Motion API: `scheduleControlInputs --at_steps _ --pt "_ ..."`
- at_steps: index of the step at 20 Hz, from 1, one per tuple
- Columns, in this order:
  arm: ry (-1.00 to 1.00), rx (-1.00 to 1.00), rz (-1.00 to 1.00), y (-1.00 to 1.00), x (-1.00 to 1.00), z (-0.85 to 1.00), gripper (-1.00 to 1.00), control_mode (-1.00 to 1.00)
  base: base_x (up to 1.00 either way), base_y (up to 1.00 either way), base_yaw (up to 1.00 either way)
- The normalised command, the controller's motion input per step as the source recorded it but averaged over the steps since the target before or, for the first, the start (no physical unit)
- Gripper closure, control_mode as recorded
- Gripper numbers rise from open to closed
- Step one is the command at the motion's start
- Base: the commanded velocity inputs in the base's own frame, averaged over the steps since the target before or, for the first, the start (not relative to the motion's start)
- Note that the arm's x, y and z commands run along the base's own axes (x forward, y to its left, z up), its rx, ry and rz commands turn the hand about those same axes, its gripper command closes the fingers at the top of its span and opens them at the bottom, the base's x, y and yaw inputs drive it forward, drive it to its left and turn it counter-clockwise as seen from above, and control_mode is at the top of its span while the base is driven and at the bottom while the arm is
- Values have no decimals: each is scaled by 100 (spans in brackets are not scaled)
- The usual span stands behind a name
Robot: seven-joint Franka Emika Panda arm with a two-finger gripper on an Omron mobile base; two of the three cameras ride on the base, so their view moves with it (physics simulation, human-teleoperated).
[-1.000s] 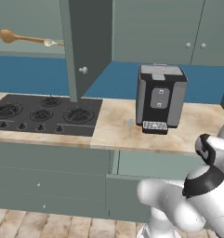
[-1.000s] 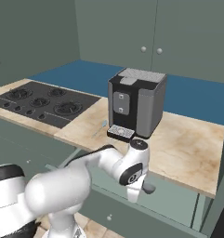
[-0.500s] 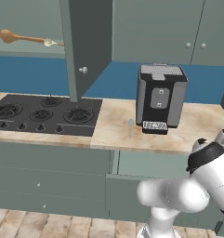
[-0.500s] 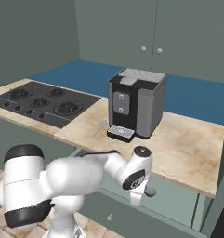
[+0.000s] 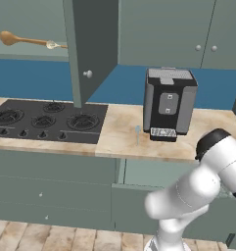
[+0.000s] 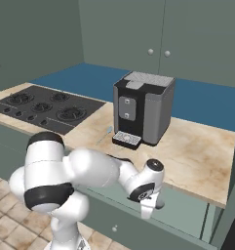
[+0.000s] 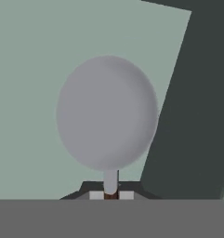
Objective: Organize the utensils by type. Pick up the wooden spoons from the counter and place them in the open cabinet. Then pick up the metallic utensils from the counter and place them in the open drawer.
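My gripper (image 6: 149, 214) points down into the open drawer (image 6: 187, 217), below the counter (image 6: 197, 156). It is shut on the handle of a metal utensil with a round grey head (image 7: 108, 114), which hangs over the drawer's pale floor in the hand view. A pale blue-grey spoon (image 5: 137, 131) lies on the counter just left of the coffee machine; the same spoon (image 6: 109, 131) shows in the right base view. Both wooden spoons rest on the shelf of the open cabinet (image 5: 90, 49): the large orange-brown one (image 5: 11, 38) and the small pale-bowled one (image 5: 51, 45).
A black and silver coffee machine (image 5: 168, 103) stands on the counter behind the drawer. A black gas hob (image 5: 46, 120) fills the counter's left part. The open cabinet door hangs over the hob's right edge. Shut wall cabinets (image 5: 188, 29) line the back.
The arm's elbow and upper links have swung round and risen to the right. The hand has stayed over the drawer, still shut on the round-headed utensil.
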Motion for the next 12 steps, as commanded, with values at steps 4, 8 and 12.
scheduleControlInputs --at_steps 4,8,12 --pt "0 5 10 -7 6 -19 100 -100 0 0 0" --pt "0 3 11 -6 8 -10 100 -100 0 0 0" --pt "0 2 7 -1 8 -7 100 -100 0 0 0"
